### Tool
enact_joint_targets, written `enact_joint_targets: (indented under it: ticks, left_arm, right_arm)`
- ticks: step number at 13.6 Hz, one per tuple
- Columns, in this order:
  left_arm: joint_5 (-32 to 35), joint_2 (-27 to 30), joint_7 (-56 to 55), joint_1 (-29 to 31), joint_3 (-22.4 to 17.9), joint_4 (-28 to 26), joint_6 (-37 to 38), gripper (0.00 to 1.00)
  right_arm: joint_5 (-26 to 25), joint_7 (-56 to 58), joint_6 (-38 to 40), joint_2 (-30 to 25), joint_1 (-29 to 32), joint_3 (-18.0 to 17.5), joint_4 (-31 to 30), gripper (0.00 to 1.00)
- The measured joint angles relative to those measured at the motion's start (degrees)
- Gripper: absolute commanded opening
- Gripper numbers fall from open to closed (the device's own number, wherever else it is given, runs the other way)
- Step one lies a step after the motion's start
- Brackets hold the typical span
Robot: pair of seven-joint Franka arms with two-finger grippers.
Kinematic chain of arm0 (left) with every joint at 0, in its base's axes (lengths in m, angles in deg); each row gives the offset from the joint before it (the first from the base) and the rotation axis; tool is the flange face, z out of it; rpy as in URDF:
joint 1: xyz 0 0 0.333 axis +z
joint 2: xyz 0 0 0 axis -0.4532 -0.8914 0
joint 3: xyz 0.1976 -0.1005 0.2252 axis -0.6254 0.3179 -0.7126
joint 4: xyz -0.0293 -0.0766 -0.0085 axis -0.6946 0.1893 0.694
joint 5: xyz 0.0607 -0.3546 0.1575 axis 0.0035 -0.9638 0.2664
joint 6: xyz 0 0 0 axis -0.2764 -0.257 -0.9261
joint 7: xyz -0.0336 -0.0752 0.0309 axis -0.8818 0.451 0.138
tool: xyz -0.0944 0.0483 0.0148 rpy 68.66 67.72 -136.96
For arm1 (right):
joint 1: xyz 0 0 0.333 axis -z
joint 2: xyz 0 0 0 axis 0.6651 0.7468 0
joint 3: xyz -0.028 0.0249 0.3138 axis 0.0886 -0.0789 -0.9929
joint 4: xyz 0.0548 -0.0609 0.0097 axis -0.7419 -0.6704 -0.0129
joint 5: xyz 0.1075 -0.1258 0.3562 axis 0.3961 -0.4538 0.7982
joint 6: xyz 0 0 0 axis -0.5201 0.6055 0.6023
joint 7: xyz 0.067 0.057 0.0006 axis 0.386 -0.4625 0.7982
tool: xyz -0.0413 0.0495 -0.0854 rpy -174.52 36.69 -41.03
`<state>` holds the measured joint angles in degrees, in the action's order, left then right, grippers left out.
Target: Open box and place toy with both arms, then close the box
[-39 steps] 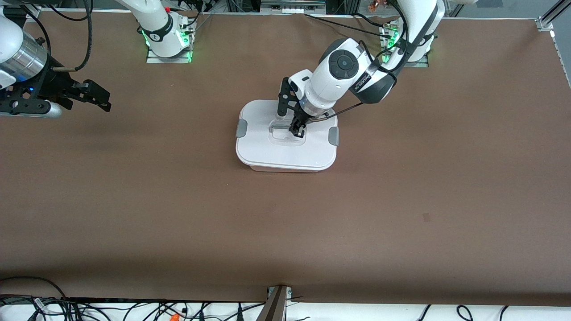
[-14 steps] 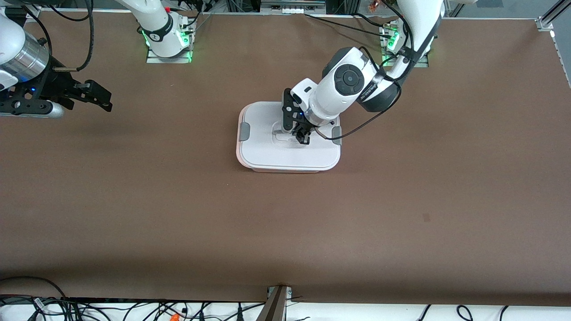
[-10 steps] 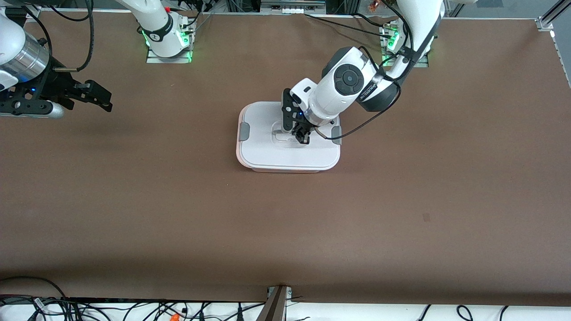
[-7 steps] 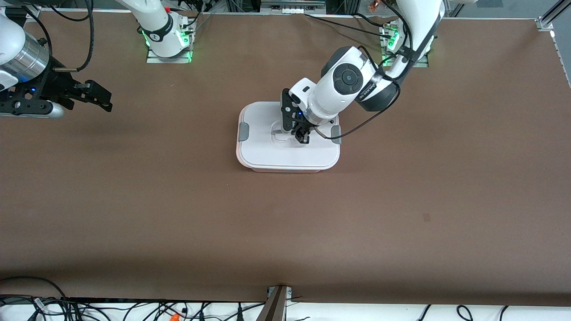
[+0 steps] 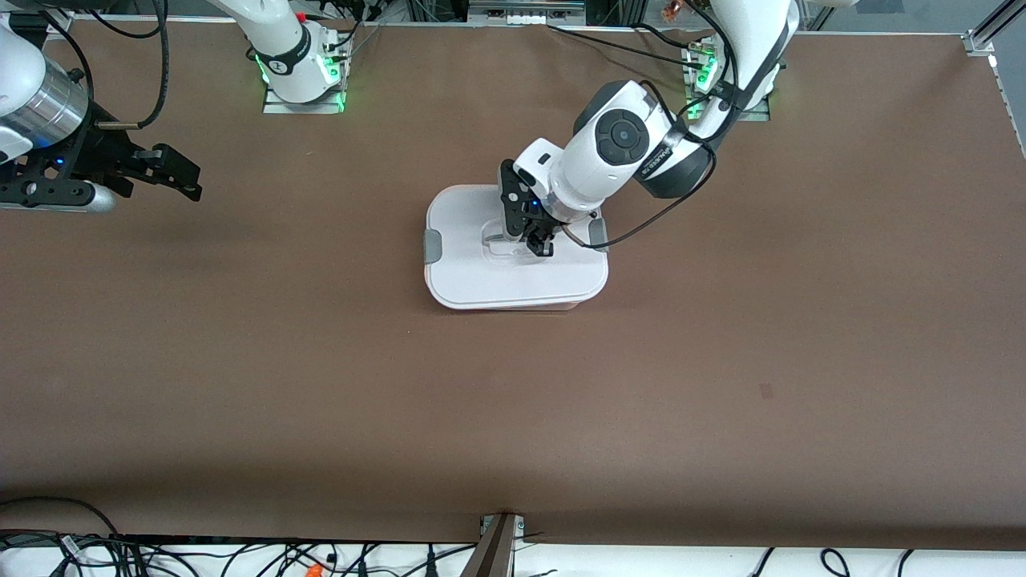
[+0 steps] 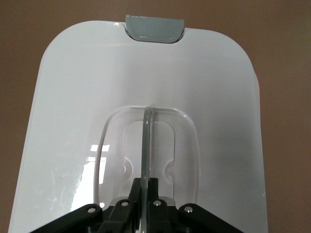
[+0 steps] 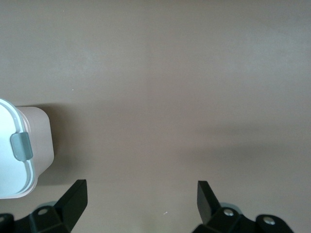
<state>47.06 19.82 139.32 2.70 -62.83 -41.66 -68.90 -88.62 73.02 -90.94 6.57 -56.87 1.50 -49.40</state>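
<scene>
The box's white lid [image 5: 489, 276] lies over the pale pink base [image 5: 561, 306], which shows only as a thin edge on the side nearer the front camera. My left gripper [image 5: 539, 244] is shut on the thin upright handle [image 6: 147, 141] in the lid's recessed centre; in the left wrist view the gripper [image 6: 149, 182] pinches that handle. A grey clip [image 6: 154, 29] sits at the lid's end. My right gripper [image 5: 184, 180] is open and empty over bare table at the right arm's end; the right wrist view [image 7: 143, 189] shows the box's base [image 7: 41, 141] off to one side. The toy is out of view.
The brown table [image 5: 513, 401] spreads wide around the box. The arm bases with green lights [image 5: 304, 76] stand along the edge farthest from the front camera. Cables [image 5: 321, 561] lie off the table's near edge.
My left gripper and the lid it holds have shifted slightly toward the right arm's end of the table; the pink edge now shows along the near side. The right arm has not moved.
</scene>
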Motion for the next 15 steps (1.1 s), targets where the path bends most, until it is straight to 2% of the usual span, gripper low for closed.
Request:
enact_joint_targets:
  ticks: [12,15]
  left_arm:
    - [0.09,-0.55,-0.1,-0.29,-0.03,0.24,0.43,0.0]
    - [2.95,-0.55,0.05,-0.49,0.17,0.97,2.13,0.0]
  right_arm:
    - [0.0,0.0,0.0,0.4,0.04,0.19,0.0,1.0]
    - [0.0,0.0,0.0,0.4,0.04,0.21,0.0,1.0]
